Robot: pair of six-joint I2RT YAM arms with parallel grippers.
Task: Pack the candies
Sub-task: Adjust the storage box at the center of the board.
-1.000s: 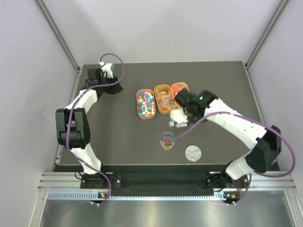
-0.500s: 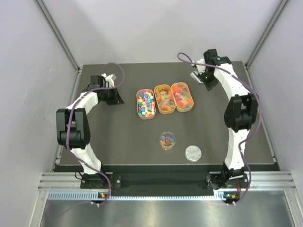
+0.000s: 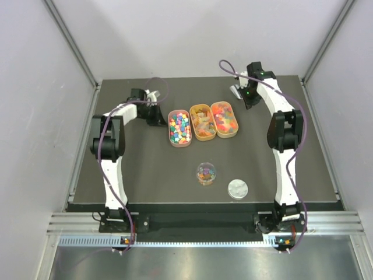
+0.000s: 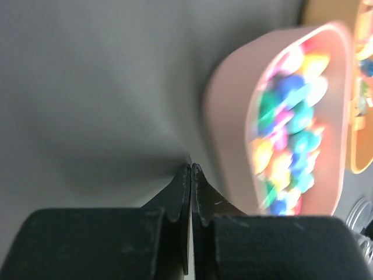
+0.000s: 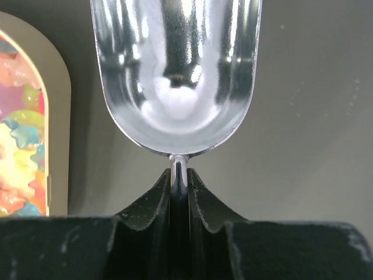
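The candies lie in three oval trays at the table's middle back: multicoloured cubes [image 3: 179, 128], pale yellow-orange gummies [image 3: 202, 122] and red-orange pieces [image 3: 224, 118]. Some candies are in the small clear jar [image 3: 206, 172]. My left gripper [image 3: 158, 116] is shut and empty, low over the table just left of the cube tray; its tips [image 4: 190, 170] are beside the tray's pink wall [image 4: 227, 116]. My right gripper [image 3: 246, 93] is shut on the handle of an empty silver scoop [image 5: 175, 76], to the back right of the trays. A candy tray [image 5: 26, 116] shows at that view's left edge.
The jar's silver disc lid [image 3: 237, 188] lies flat to the front right of the jar. Grey walls with metal posts close in the table's left, back and right sides. The jar's rim [image 4: 362, 217] shows at the left wrist view's lower right.
My right arm moved the scoop away from the jar and swung to the back right of the table. My left gripper slid right, up to the cube tray.
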